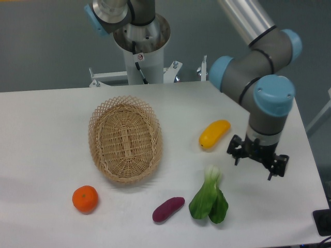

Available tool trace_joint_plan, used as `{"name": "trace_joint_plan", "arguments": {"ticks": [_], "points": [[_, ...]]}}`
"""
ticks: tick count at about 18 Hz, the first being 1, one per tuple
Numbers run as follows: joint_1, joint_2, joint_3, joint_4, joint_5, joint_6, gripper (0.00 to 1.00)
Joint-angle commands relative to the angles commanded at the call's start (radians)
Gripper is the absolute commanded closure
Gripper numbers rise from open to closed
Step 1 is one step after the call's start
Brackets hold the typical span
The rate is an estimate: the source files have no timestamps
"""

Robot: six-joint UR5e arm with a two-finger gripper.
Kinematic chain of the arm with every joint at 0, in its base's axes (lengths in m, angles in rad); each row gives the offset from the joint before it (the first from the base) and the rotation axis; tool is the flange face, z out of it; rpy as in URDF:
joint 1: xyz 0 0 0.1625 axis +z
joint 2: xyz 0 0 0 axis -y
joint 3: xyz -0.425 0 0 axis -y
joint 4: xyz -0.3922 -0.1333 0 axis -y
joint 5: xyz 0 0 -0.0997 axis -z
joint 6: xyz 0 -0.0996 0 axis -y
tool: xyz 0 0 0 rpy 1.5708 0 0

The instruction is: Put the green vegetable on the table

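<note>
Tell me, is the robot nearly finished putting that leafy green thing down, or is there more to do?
It looks essentially done. The green vegetable lies flat on the white table, between the purple sweet potato and the arm. The pincer holds nothing and sits off to the vegetable's right, apart from it. The wicker basket is empty. Nothing visible remains except perhaps pulling the arm away.

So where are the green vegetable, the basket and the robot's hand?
green vegetable (208, 200): fixed camera, on its dark leaves.
basket (125, 139): fixed camera, on its woven floor.
hand (257, 164): fixed camera, midway between its fingertips.
</note>
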State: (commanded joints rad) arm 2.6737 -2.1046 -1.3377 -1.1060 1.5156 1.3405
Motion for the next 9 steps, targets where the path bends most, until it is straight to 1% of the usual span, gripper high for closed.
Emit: {"name": "trace_joint_plan", "arguments": {"ticks": [2,4,7,9], "points": [[0.017,-0.002,0.003,-0.005,0.002,0.047,0.0],[0.031,0.0,0.003,-0.024,0.005,0.142,0.0],[0.049,-0.003,0.009,-0.029,0.008,0.19,0.0],[0.052,-0.008,0.011,-0.029,0.023,0.245,0.0]]}}
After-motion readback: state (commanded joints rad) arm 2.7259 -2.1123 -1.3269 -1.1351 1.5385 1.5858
